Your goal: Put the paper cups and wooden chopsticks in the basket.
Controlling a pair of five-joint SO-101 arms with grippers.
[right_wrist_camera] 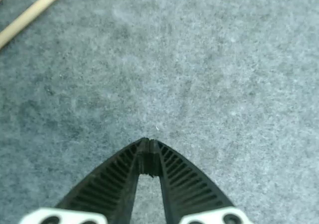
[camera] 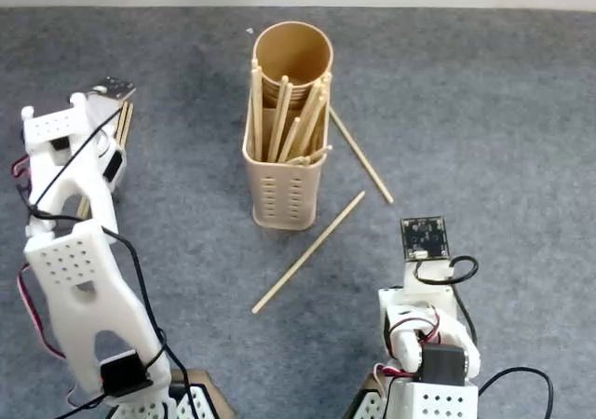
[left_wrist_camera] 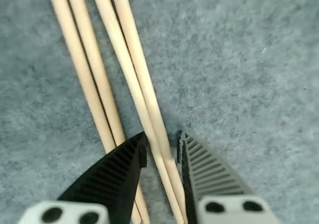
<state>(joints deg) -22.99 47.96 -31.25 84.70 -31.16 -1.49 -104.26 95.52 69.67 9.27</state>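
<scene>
Though the high view just has some chopsticks (camera: pixel 126 121) poking out beside the left arm, the left wrist view gives the detail: the left gripper (left_wrist_camera: pixel 162 134) is partly open, straddling one pair (left_wrist_camera: pixel 141 84) on the grey carpet (left_wrist_camera: pixel 249 59) without quite pinching it. The basket (camera: pixel 284 205) sits mid-table holding a paper cup (camera: pixel 292 56) and more sticks, with a loose chopstick (camera: pixel 361 156) and a second stray (camera: pixel 308 252) near it. The right gripper (right_wrist_camera: pixel 149 142) is closed on nothing

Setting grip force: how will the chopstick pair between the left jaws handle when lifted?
Probably stiff and light: the chopstick pair is thin, straight wood. Two sticks side by side between the left gripper's open jaws, so one may slip free.
</scene>
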